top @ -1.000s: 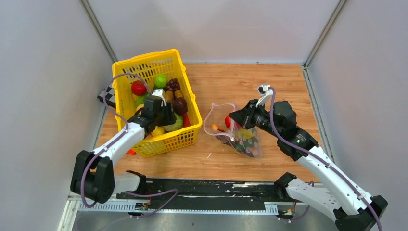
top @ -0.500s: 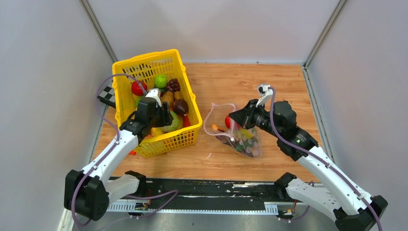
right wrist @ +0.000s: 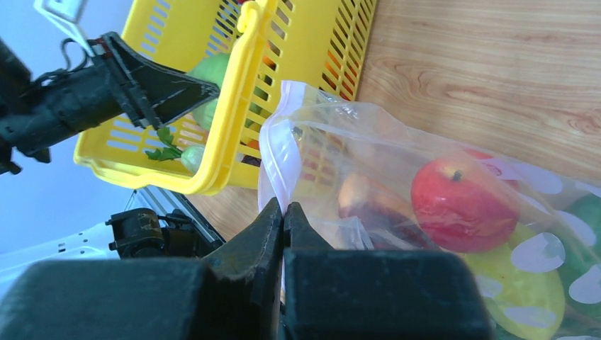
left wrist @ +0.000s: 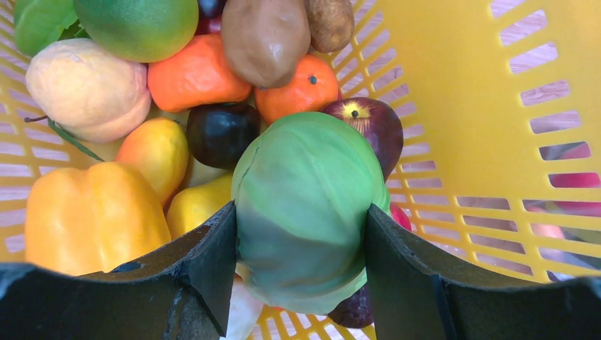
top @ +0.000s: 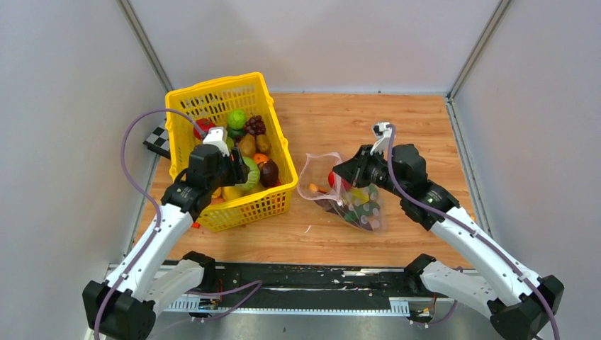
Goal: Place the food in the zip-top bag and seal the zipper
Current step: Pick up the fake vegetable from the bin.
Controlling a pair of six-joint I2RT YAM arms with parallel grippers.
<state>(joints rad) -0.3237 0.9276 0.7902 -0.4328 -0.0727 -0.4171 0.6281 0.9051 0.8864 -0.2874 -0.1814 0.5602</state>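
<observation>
My left gripper is shut on a green cabbage and holds it just above the other food in the yellow basket; it also shows in the top view. Below it lie a yellow pepper, oranges and a dark eggplant. My right gripper is shut on the pale pinkish zipper edge of the clear dotted zip-top bag, holding its mouth open toward the basket. The bag holds a red apple and several other pieces.
The basket stands at the left of the wooden table, its right wall close to the bag's mouth. A black rail runs along the near edge. Grey walls close in the left, back and right sides.
My left gripper has lifted with the cabbage in it. The right gripper has shifted slightly left, still holding the bag's edge.
</observation>
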